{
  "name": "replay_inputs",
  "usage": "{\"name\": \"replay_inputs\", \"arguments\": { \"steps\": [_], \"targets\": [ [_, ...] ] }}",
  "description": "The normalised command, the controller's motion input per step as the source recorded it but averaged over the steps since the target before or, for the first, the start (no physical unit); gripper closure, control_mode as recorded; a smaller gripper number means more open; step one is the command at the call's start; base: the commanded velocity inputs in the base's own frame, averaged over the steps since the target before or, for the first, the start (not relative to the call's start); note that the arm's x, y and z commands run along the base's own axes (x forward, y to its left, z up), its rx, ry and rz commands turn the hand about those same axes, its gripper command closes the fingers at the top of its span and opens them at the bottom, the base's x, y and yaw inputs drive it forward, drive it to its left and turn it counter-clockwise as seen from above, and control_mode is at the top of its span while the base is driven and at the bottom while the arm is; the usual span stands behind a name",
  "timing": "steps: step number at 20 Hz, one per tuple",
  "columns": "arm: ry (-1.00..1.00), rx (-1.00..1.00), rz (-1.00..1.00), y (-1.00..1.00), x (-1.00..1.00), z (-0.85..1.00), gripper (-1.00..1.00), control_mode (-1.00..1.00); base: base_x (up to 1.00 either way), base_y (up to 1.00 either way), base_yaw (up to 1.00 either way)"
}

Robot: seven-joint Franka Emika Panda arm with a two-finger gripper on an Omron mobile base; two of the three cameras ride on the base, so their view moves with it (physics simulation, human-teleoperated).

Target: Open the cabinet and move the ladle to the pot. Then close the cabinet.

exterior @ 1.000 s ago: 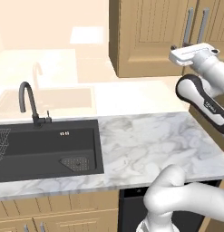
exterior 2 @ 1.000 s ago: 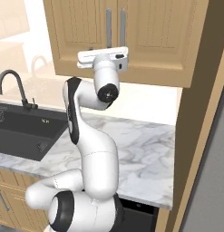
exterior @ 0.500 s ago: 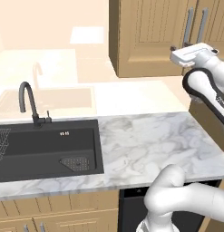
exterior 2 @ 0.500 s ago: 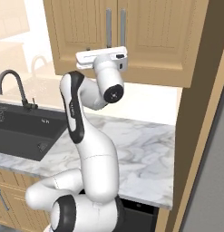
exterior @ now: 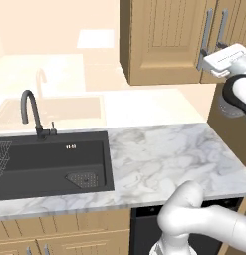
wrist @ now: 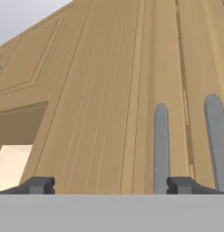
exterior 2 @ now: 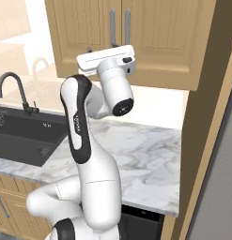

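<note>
Hand view shows my gripper (wrist: 111,185) wide open and empty in front of the closed cabinet (wrist: 109,90), so I should centre the left handle (wrist: 161,145) between my fingertips before closing and pulling.

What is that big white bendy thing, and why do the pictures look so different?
It is a robot arm in a pretend kitchen. Two pictures come from cameras riding behind it, one on each side. The third comes from a camera on its hand, looking along its pincer, whose two dark tips stand apart, holding nothing. The hand is raised close to the wooden cabinet, whose doors are shut, near its long grey handles. Below are a marble counter, a black sink and a curved tap.
</note>
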Motion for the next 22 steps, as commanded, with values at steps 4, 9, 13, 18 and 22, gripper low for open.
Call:
{"name": "replay_inputs", "arguments": {
  "steps": [4,9,13,18,22],
  "targets": [
    [-0.09,-0.05,0.00,-0.20,-0.35,0.25,-1.00,-1.00,0.00,0.00,0.00],
    [0.00,-0.01,0.00,-0.03,0.04,0.07,-1.00,-1.00,0.00,0.00,0.00],
    [0.02,0.00,0.00,-0.01,0.21,0.00,-1.00,-1.00,0.00,0.00,0.00],
    [0.05,0.00,0.00,0.00,0.30,0.00,-1.00,-1.00,0.00,0.00,0.00],
    [0.06,0.00,0.00,-0.04,0.44,0.00,-1.00,-1.00,0.00,0.00,0.00]
  ]
}}
